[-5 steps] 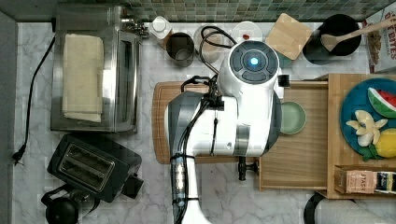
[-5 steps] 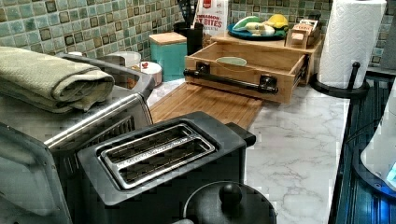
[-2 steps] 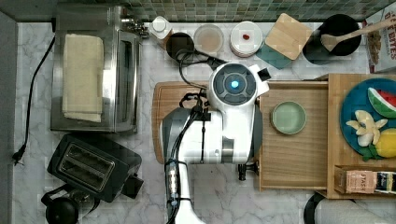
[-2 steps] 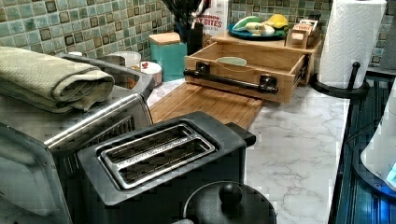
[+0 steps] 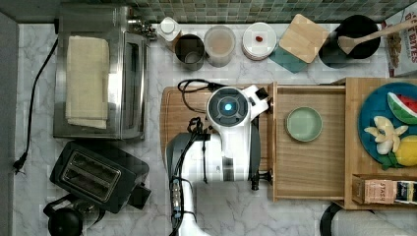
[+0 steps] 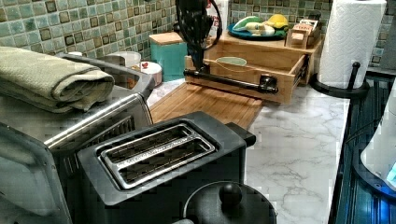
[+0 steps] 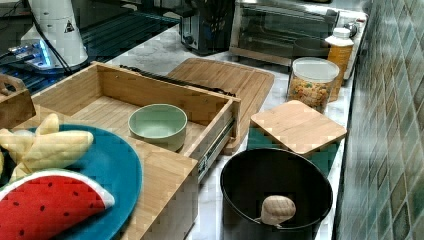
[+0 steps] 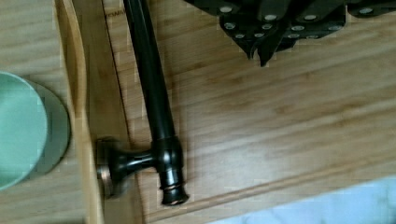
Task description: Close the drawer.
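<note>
Top view shows the drawer (image 5: pixel 310 142) pulled well out of the cabinet (image 5: pixel 378 142) toward the top view's left, its front panel over the edge of the cutting board (image 5: pixel 172 118). A green bowl (image 5: pixel 304 124) sits inside it, nearer the front. The arm (image 5: pixel 228 142) hangs over the board, just beside the front panel.

In the wrist view the tool (image 8: pixel 261 51) hovers above the board, its fingers drawn together to a point and holding nothing, a short way off the black bar handle (image 8: pixel 149 88).

To close well, I judge the tool should come down to the level of the front panel, meet the wood or the bar squarely near its middle, and push straight along the rails toward the cabinet. An off-centre push could skew the drawer on its slides; a slow, even push keeps the bowl from sliding.

The table (image 5: pixel 236 211) is white marble, backed by green mosaic tile (image 6: pixel 93 23), and carries a toaster (image 5: pixel 96 174), a toaster oven (image 5: pixel 103 83), jars, and a paper-towel roll (image 6: pixel 352 42).
</note>
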`<state>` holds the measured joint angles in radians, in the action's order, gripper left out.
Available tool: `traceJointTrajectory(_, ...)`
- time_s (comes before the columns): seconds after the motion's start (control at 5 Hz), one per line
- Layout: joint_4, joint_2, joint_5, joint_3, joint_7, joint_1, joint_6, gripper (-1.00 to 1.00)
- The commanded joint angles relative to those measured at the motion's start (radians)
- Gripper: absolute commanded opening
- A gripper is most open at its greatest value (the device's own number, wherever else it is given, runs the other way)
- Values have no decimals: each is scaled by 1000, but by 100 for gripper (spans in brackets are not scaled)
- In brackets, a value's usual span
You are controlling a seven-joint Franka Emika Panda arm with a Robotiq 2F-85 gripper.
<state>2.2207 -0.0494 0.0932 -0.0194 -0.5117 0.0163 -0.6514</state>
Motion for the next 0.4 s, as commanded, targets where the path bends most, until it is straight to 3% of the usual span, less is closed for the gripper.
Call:
traceJointTrajectory(0.2,91,10,262,-51,57,-36,-217,-100)
traceJointTrajectory(0.4,73,-41,259,-39,67,-32,-205,-100)
